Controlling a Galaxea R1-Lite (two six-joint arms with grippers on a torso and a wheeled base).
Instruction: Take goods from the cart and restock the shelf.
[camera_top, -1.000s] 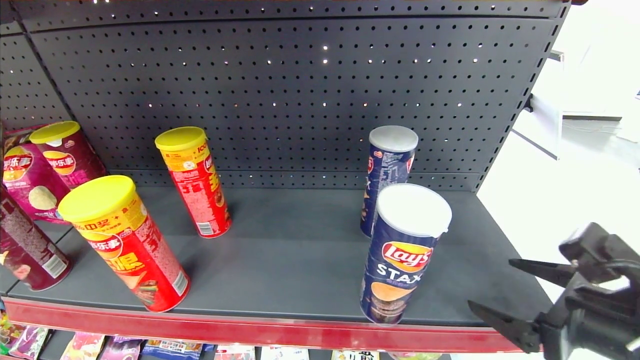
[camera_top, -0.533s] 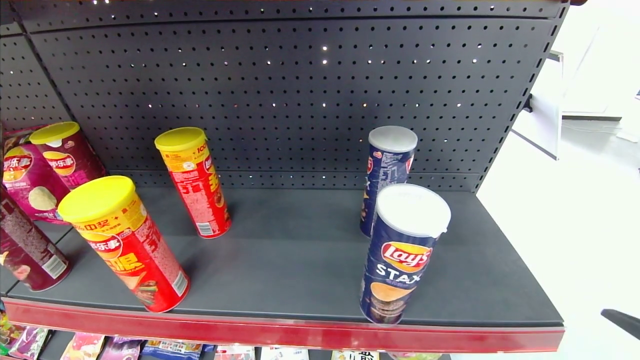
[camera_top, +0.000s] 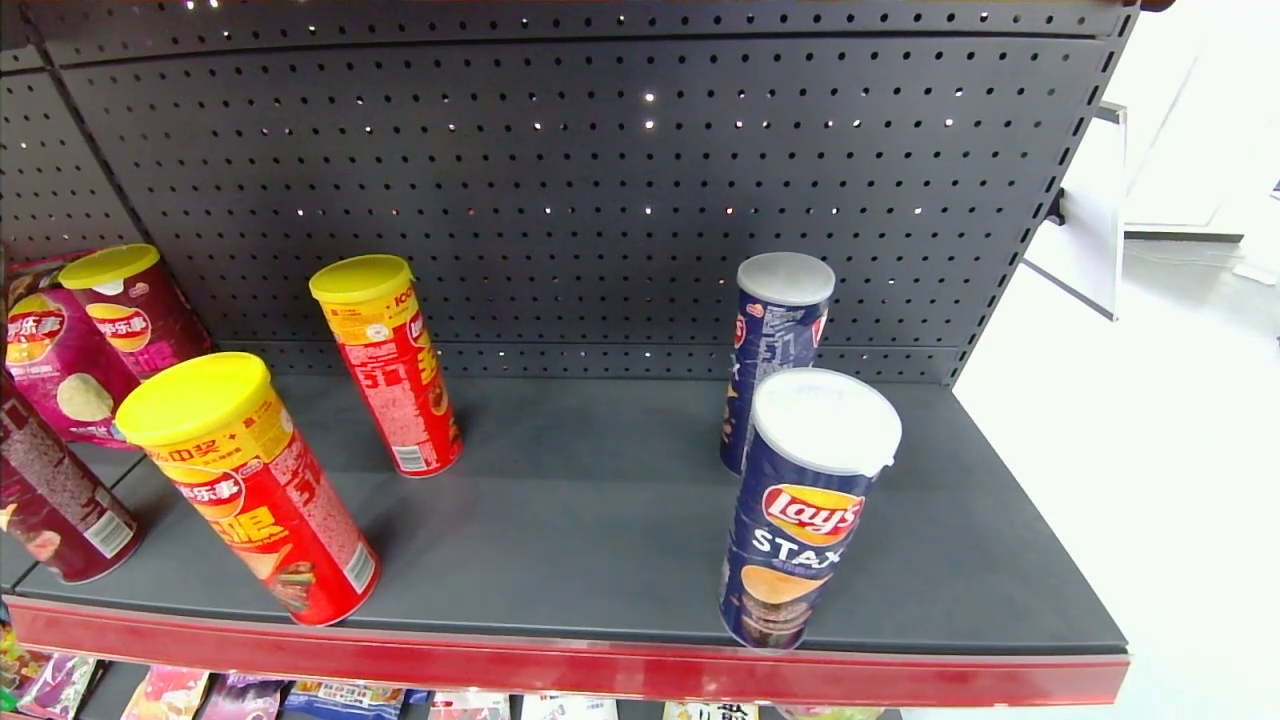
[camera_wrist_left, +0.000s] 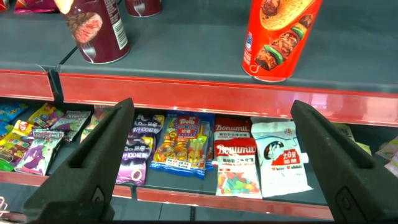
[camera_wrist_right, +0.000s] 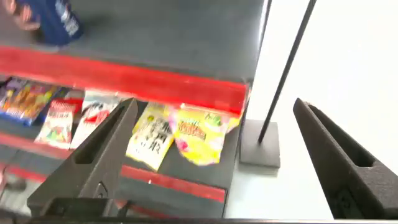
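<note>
Head: high, looking down onto shelf (camera_top: 600, 520). Wrists: low, close, facing its red front edge (camera_wrist_left: 186, 93), shared by all views.

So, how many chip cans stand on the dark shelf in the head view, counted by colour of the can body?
Red cans: 2
Navy blue cans: 2
Maroon cans: 2
Total: 6 cans
</note>
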